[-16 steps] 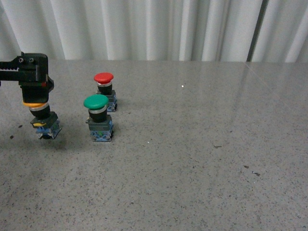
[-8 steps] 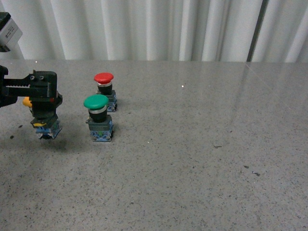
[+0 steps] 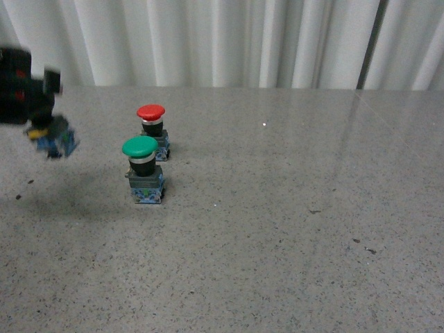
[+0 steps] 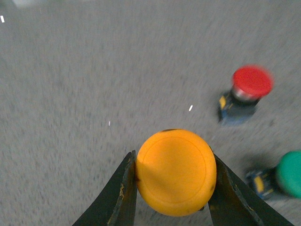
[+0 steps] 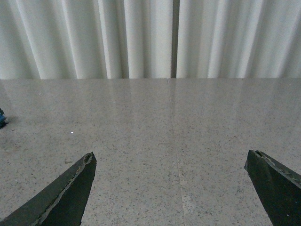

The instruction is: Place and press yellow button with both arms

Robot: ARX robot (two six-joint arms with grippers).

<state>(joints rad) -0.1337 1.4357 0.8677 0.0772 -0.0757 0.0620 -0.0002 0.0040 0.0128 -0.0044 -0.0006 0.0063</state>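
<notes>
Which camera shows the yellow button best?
The left wrist view: the yellow button shows its cap large and sharp, held in the left gripper. The front view shows it only as a small blur at the far left, lifted off the table. The right wrist view shows no yellow cap.

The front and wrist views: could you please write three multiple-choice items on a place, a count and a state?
1. Where is the yellow button?
A) held above the table in the left claw
B) standing on it
C) toppled on it

2. How many buttons stand on the table?
A) one
B) two
C) three

3. How is the right claw?
A) shut on a button
B) shut on nothing
C) open and empty

Answers:
1 A, the claw clamps its cap in mid-air.
2 B, only the green button and the red button stand there.
3 C, its two sides stand wide apart with nothing between.
</notes>
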